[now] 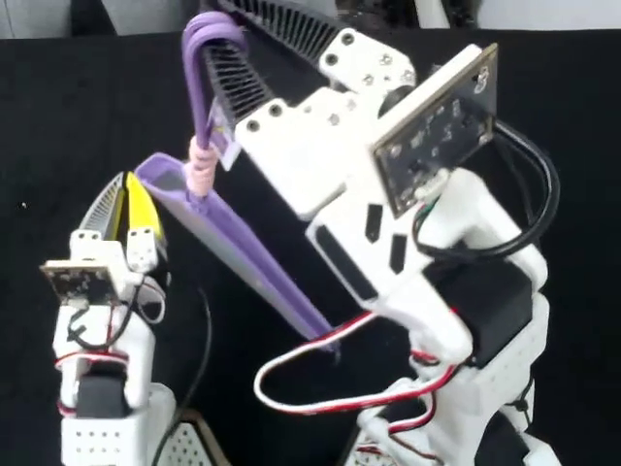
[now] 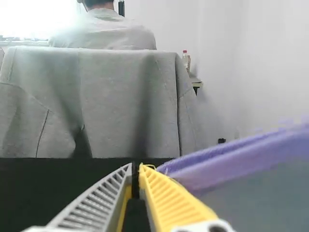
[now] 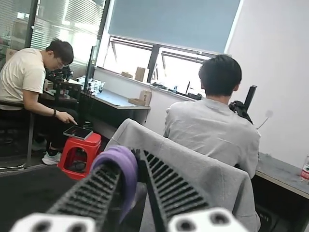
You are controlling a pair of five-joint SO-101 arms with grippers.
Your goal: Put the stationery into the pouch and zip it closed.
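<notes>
The pouch (image 1: 243, 257) hangs off the table (image 1: 58, 116), lifted by its purple strap loop (image 1: 209, 39); the right gripper (image 1: 215, 34) has its left dark ribbed finger hooked through that loop, which wraps over that finger in the right wrist view. From the loop, a pink-and-white coil (image 1: 199, 167) drops to the pouch's raised end; from there the long axis slants across the high view, from the raised end beside the left arm down toward the base of the right arm. A purple rim runs along that axis with a grey surface inside it, which I take to be the open mouth, facing up and toward the left arm; I cannot be sure of that.

The left gripper (image 1: 124, 184) sits just beside the raised end, its yellow and grey fingers pressed together with nothing visible between them; the purple rim passes along the yellow finger's side, near it, though I cannot tell whether they touch. The left gripper is therefore the nearer free one; any move on the mouth or zip would probably run along the slanted rim.
</notes>
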